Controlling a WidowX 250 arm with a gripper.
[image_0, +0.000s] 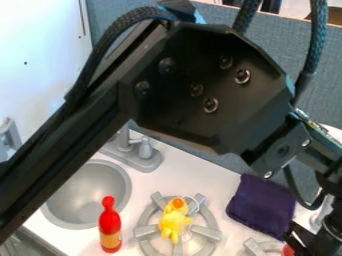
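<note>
1. At the lower right of the camera view, the black two-finger gripper (304, 241) hangs low over the white surface (230, 241), partly cut off by the edge. Whether it is open or closed I cannot tell.
2. Right beside the gripper is a small, rounded red thing (288, 250), mostly hidden; whether the two touch, or whether it is held, is unclear.
3. Just to the left of these, a grey pronged stove burner (254, 248) shows in part at the bottom edge.
4. Near the gripper, above that burner in the view, a dark purple folded cloth (261, 205) lies flat.
5. Farther left, a yellow toy figure with an orange patch at its top (174, 222) rests on a second, larger grey burner with broad prongs (147, 231). A thin white loop (194, 201) shows just beside the figure.
6. Left of the larger burner, apart from it, a red bottle with a yellow band (109, 222) stands upright near the rim of a round grey sink (121, 182).
7. Behind the sink is a grey faucet (125, 142), its upper part hidden by the arm.
8. Across the upper part of the view, the black robot arm (194, 90), with braided cables, stretches in front of a blue-grey fabric panel (304, 95).
</note>
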